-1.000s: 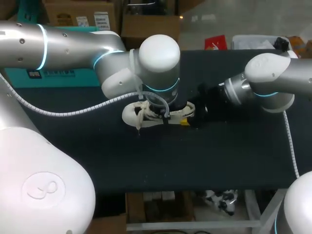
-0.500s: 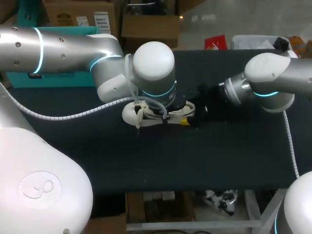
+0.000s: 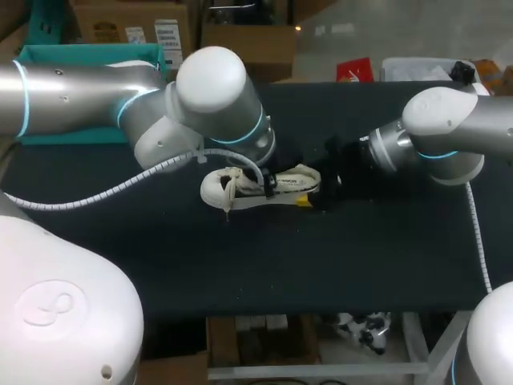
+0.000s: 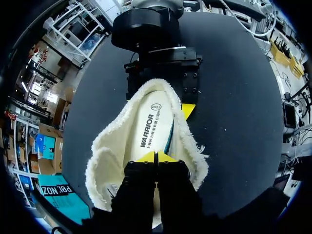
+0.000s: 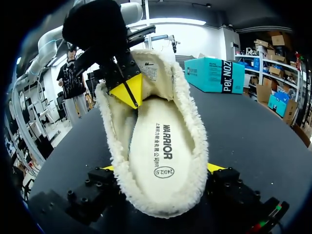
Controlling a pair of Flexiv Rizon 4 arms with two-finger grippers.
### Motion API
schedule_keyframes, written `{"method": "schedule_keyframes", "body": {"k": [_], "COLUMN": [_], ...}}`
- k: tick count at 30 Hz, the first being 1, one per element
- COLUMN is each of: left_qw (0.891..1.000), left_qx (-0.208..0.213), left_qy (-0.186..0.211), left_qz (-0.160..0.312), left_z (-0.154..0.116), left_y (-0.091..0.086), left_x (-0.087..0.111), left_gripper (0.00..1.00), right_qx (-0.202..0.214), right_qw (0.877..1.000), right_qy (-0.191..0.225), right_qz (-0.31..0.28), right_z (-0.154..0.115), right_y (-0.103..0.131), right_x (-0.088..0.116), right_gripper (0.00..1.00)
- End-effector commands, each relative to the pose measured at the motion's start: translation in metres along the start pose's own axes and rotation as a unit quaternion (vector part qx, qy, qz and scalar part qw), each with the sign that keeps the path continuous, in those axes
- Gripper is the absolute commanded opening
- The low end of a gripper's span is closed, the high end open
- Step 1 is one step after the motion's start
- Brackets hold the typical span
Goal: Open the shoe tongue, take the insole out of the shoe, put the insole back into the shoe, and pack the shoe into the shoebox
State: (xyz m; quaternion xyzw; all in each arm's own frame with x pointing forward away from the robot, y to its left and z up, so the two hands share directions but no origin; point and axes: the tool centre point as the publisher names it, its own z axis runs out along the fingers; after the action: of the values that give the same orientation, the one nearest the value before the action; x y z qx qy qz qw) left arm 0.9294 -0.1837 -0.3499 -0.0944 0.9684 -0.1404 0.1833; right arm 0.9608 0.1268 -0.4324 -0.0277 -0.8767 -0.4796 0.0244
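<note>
Shoe [image 3: 240,189] sole-down, heel clamped between right gripper's [image 5: 159,168] wide-set fingers, left gripper's [image 4: 156,157] tips pressed together over insole [image 5: 155,141] near tongue [image 5: 156,72], possibly pinching its edge

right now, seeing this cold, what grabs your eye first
The white fleece-lined shoe lying mid-table, caught between both arms. The right gripper has its jaws on either side of the heel, and the left gripper has its jaws pinched shut over the bare insole. After that, the teal shoebox at the far left.
</note>
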Motion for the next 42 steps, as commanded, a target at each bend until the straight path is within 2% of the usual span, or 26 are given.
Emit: {"method": "schedule_keyframes", "body": {"k": [1, 6, 10, 18, 24, 31, 34, 42], "left_qw": [1.0, 0.999, 0.999, 0.991, 0.984, 0.983, 0.979, 0.974], "left_qx": [0.027, 0.035, 0.026, 0.016, 0.039, 0.03, 0.013, -0.039], "left_qy": [0.013, 0.024, 0.032, 0.135, 0.172, 0.178, 0.199, 0.215], "left_qz": [-0.004, -0.006, -0.005, 0.002, 0.004, 0.036, 0.049, 0.066], "left_z": [-0.027, -0.031, -0.029, -0.022, -0.033, -0.037, -0.031, -0.008], "left_y": [0.007, 0.005, 0.002, -0.005, -0.005, -0.011, -0.017, -0.022], "left_x": [-0.001, 0.001, 0.001, -0.024, -0.039, -0.03, -0.027, -0.015], "left_gripper": [0.0, 0.0, 0.0, 0.0, 0.0, 0.0, 0.0, 0.0], "right_qx": [-0.001, -0.001, -0.001, -0.001, -0.001, -0.001, -0.001, -0.001], "right_qw": [1.0, 1.0, 1.0, 1.0, 1.0, 1.0, 1.0, 1.0], "right_qy": [0.0, 0.0, 0.0, 0.0, 0.0, 0.0, 0.0, 0.0], "right_qz": [0.0, 0.0, 0.0, 0.0, 0.0, 0.0, 0.0, 0.0], "right_z": [0.005, 0.005, 0.005, 0.005, 0.005, 0.005, 0.005, 0.005], "right_y": [-0.005, -0.005, -0.005, -0.005, -0.005, -0.005, -0.005, -0.005], "right_x": [-0.001, -0.001, -0.001, -0.001, -0.001, -0.001, -0.001, -0.001], "right_gripper": [0.0, 0.0, 0.0, 0.0, 0.0, 0.0, 0.0, 0.0]}}
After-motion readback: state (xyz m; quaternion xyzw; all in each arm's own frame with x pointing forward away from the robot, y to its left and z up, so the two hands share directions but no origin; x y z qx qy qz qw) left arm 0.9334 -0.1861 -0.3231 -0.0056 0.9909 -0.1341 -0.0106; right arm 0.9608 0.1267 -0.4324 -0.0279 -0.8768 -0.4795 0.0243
